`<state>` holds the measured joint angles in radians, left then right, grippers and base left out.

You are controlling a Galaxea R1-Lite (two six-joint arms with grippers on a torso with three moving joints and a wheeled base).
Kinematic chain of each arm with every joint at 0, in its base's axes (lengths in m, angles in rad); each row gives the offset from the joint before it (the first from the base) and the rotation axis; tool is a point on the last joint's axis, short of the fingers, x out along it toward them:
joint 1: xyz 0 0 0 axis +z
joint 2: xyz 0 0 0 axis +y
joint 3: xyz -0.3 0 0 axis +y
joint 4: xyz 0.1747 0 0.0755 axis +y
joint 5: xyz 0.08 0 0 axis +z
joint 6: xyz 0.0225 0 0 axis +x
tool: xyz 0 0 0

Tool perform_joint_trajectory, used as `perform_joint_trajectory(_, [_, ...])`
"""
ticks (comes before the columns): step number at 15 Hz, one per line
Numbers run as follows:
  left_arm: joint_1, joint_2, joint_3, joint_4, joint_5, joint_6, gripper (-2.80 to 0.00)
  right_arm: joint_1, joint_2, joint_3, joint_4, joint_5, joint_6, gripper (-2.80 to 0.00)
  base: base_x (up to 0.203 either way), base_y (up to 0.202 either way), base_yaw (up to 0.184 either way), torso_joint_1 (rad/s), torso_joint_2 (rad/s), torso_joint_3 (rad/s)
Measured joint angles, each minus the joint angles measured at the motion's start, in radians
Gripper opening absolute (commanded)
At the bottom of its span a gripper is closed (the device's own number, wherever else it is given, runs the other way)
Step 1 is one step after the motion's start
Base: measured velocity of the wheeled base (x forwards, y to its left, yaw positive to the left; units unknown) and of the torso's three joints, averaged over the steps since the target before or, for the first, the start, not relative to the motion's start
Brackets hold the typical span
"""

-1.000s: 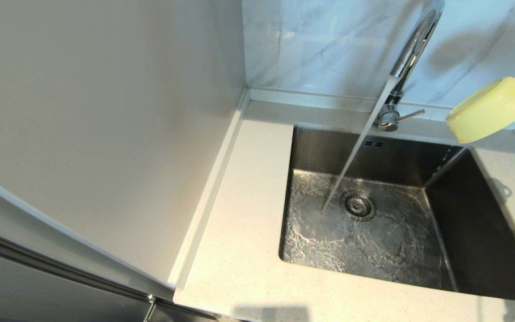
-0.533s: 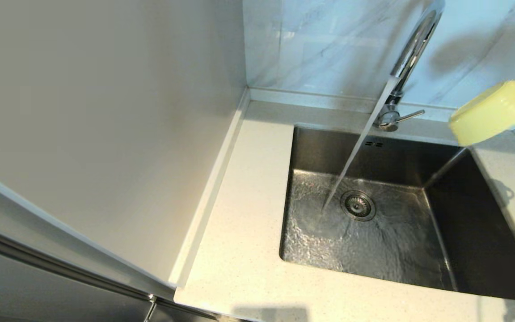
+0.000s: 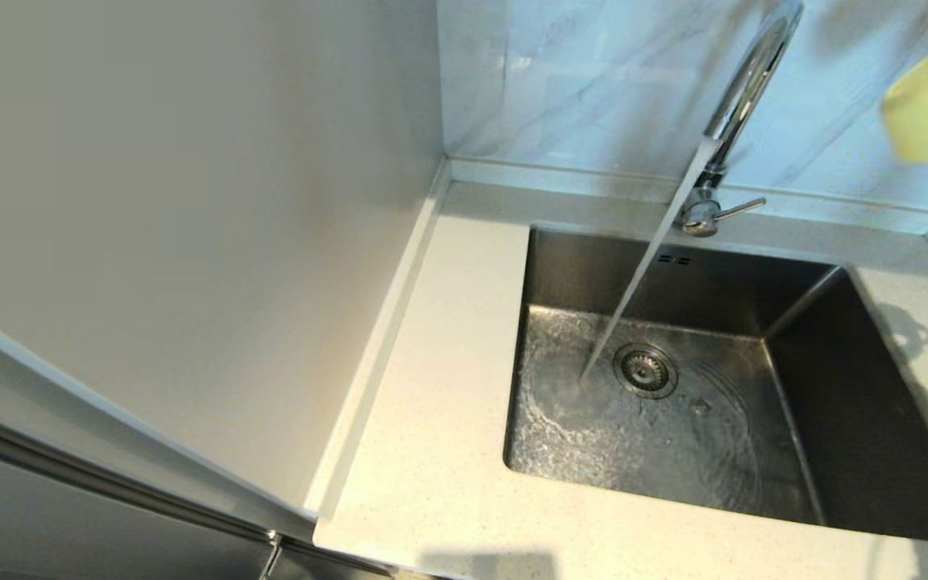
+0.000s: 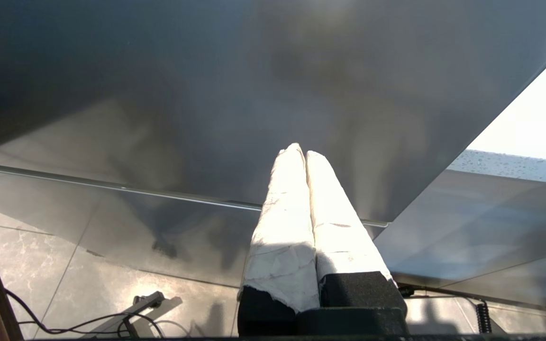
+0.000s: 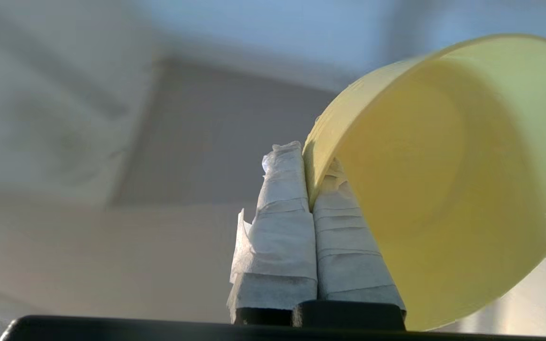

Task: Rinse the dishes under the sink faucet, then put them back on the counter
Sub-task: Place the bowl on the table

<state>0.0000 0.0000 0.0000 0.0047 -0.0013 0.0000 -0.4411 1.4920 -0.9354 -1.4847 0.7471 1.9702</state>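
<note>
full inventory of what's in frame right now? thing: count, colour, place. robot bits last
bowl: 1, pale yellow, held by its rim in the air, at the head view's upper right edge in front of the wall panel
faucet: 1, chrome gooseneck, behind the sink, water running
side lever: 1, chrome, on the faucet's base
sink: 1, brushed steel, set in the counter, floor wet
drain strainer: 1, metal, in the sink floor beside the stream
overflow slots: small dark pair, sink's back wall
counter: 1, off-white speckled, around the sink
wall panel: grey-veined, behind the counter
right gripper: white-wrapped fingers, shut on the bowl's rim
left gripper: white-wrapped fingers, shut, empty, off the counter
</note>
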Motion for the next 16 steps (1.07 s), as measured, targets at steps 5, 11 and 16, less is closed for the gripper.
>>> perform_joint_trajectory(5, [0.0, 0.0, 0.0, 0.0, 0.0, 0.0, -2.8, -0.069, -0.092, -0.038, 0.022, 0.057, 0.06, -2.8, 0.0, 0.0, 0.0, 0.0, 0.0, 0.0])
perform_joint_trajectory(11, [0.0, 0.0, 0.0, 0.0, 0.0, 0.0, -2.8, 0.005, 0.043, 0.257, 0.023, 0.205, -0.393, -2.8, 0.0, 0.0, 0.0, 0.0, 0.0, 0.0])
perform_joint_trajectory(16, [0.0, 0.0, 0.0, 0.0, 0.0, 0.0, -2.8, -0.096, -0.025, -0.196, 0.36, 0.294, -0.445, -2.8, 0.0, 0.0, 0.0, 0.0, 0.0, 0.0])
